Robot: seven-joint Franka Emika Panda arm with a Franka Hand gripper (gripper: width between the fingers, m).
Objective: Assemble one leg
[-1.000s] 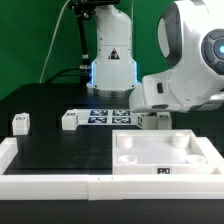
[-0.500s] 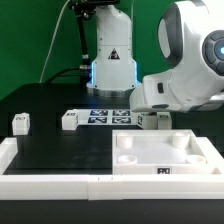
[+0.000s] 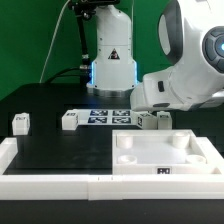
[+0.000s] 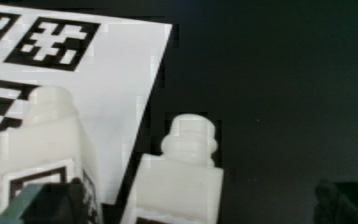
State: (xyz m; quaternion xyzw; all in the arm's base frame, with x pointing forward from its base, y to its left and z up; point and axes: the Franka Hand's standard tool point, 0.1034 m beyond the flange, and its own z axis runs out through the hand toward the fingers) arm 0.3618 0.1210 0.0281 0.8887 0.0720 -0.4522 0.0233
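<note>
Heads up: in your wrist view the leg (image 4: 188, 165) is lying flat with its rounded peg pointing away, and it sits right in the gap between your gripper (image 4: 194, 205) fingers. The jaws are spread wide and released. One dark finger (image 4: 350, 198) is well clear of the leg with bare black table (image 4: 282, 80) showing between them, and nothing is clamped.

A second leg (image 4: 51, 135), same shape, lies just beside the first one. It overlaps the edge of the marker board (image 4: 87, 60), and the other finger (image 4: 37, 205) shows in front of it.

In the exterior view all this is right of centre in the frame, just behind the back rim of the tray (image 3: 196, 150), under the big white arm (image 3: 190, 80). From that angle you can't tell which block is between the fingers.

Two more blocks lie apart at the middle left of the frame, one (image 3: 20, 122) near the left edge and one (image 3: 69, 120) just left of the marker board. A white rail (image 3: 50, 186) runs along the lower part of the frame.
</note>
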